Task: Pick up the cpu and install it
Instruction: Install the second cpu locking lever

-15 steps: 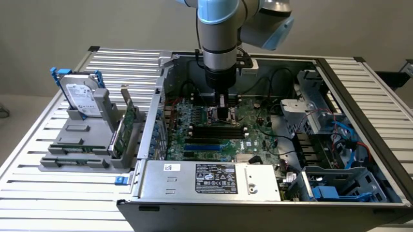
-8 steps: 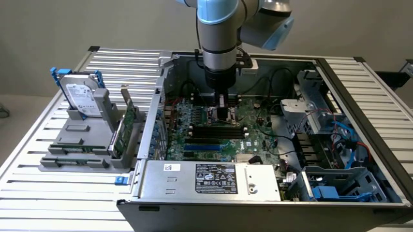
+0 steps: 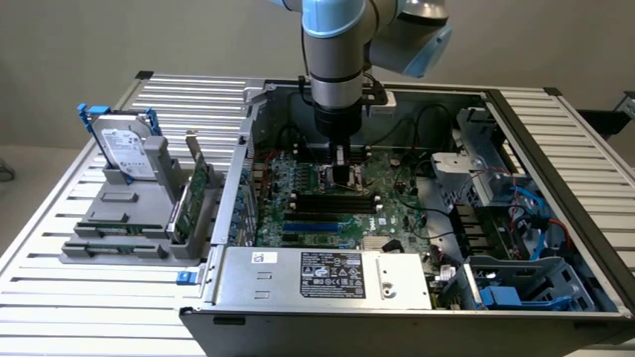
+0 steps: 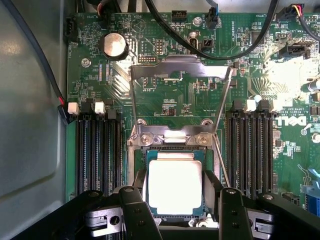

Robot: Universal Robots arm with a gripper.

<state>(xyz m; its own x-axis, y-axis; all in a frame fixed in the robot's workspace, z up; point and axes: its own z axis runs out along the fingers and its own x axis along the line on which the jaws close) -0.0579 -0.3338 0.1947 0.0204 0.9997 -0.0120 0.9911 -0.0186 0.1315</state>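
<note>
Gripper [image 4: 175, 207] fingers stand on either side of the cpu [image 4: 175, 186], which sits in the motherboard [image 4: 165, 100] socket; grip or release unclear. Load plate [image 4: 181, 70] is raised, leaving the socket open.

Even, bright light; the cpu [image 4: 175, 186] glares white, the motherboard [image 4: 170, 100] stays sharp, the case interior [image 3: 297, 111] lies shadowed.

A slatted metal table [image 3: 89, 297] carries an open computer case [image 3: 417, 312] and grey rack [image 3: 129, 223].
</note>
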